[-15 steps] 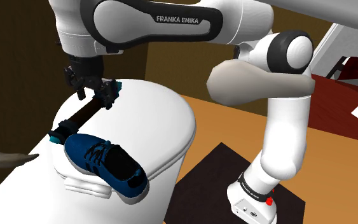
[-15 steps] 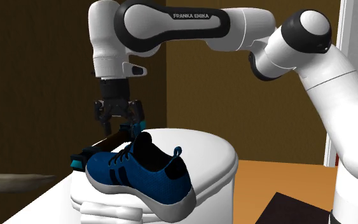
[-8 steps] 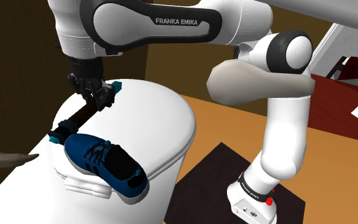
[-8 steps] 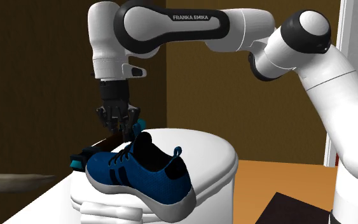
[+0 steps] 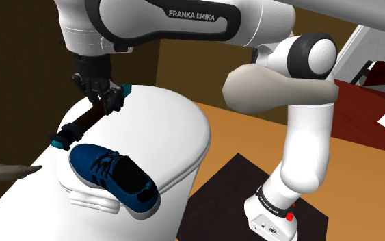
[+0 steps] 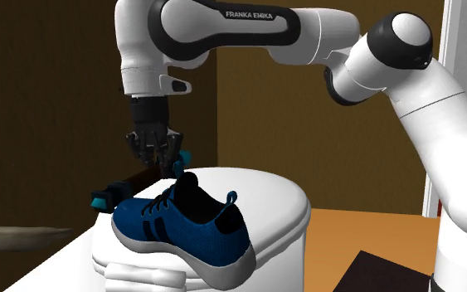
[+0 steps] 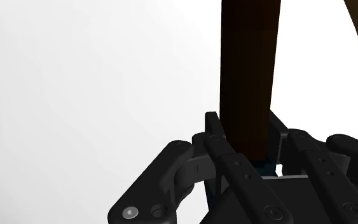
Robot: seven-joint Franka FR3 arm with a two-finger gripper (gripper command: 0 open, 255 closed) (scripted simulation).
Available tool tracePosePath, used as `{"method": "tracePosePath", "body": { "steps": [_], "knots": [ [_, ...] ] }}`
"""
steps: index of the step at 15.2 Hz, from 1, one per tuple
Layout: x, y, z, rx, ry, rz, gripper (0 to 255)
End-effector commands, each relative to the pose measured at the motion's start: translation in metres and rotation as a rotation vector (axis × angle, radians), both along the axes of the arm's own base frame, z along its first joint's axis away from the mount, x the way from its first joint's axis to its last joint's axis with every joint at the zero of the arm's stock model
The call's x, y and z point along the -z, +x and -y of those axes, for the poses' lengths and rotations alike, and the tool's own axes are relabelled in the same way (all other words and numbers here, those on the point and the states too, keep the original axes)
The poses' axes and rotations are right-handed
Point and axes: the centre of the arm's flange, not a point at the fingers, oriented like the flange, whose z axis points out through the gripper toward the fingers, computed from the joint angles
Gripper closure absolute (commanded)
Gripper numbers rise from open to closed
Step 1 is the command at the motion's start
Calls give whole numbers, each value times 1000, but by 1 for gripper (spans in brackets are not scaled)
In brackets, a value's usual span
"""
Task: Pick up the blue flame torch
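The torch (image 5: pixel 81 122) is a long dark brown rod with teal ends, slanting over the white rounded top (image 5: pixel 174 127). My black gripper (image 5: pixel 106 100) is shut on its upper end, near the teal tip. In the second exterior view the gripper (image 6: pixel 162 158) holds the torch (image 6: pixel 128 187) with its lower teal end just behind the blue shoe (image 6: pixel 182 228). From the wrist, the dark torch body (image 7: pixel 247 70) runs away from the gripper (image 7: pixel 254 130), clasped between both fingers (image 7: pixel 212 143).
A blue sneaker (image 5: pixel 112 176) with black laces lies on the white top close in front of the torch. A flat grey-brown object (image 5: pixel 3 169) sits off the shoulder view's left. The stand (image 5: pixel 273 216) rests on a dark mat (image 5: pixel 228 185) over an orange floor.
The fingers have shut on the torch's upper end. The hand has since risen a little, taking the torch up with it off the white top.
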Motion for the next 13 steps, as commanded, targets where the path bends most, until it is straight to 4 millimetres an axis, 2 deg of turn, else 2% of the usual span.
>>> {"method": "tracePosePath", "body": {
  "steps": [1,11,13],
  "knots": [
    [-10,0,0,0,0,0,255],
    [-63,0,0,0,0,0,255],
    [-64,0,0,0,0,0,255]
  ]
}}
